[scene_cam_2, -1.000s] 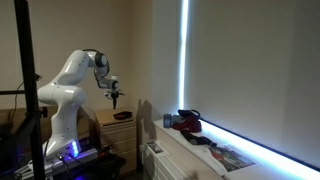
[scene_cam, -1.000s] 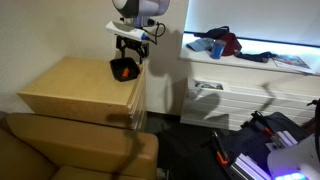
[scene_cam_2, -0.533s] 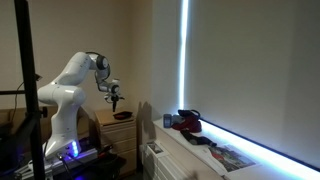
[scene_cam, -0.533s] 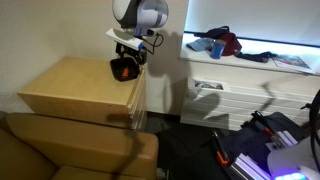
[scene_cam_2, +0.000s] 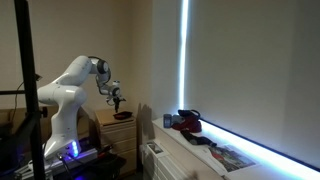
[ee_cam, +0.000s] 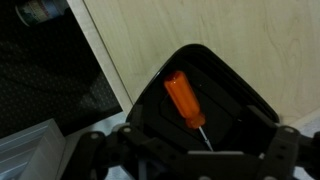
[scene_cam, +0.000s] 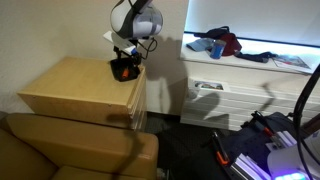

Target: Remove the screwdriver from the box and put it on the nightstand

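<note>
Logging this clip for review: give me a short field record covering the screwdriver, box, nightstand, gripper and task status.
screwdriver: orange handle, lying inside the box, not gripped
box: black, open-topped, on the nightstand close to its edge
nightstand: light wood, broad flat top
gripper: open, hovering just above the box, fingers either side of the screwdriver in the wrist view
task status: screwdriver not yet removed

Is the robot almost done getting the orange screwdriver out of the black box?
Not yet, it's near the start. Done: the gripper hangs right over the box with its jaws open. In hand: nothing, because the screwdriver lies inside the box, untouched. Left: go down, grab it, lift it out and lay it on the nightstand.
</note>
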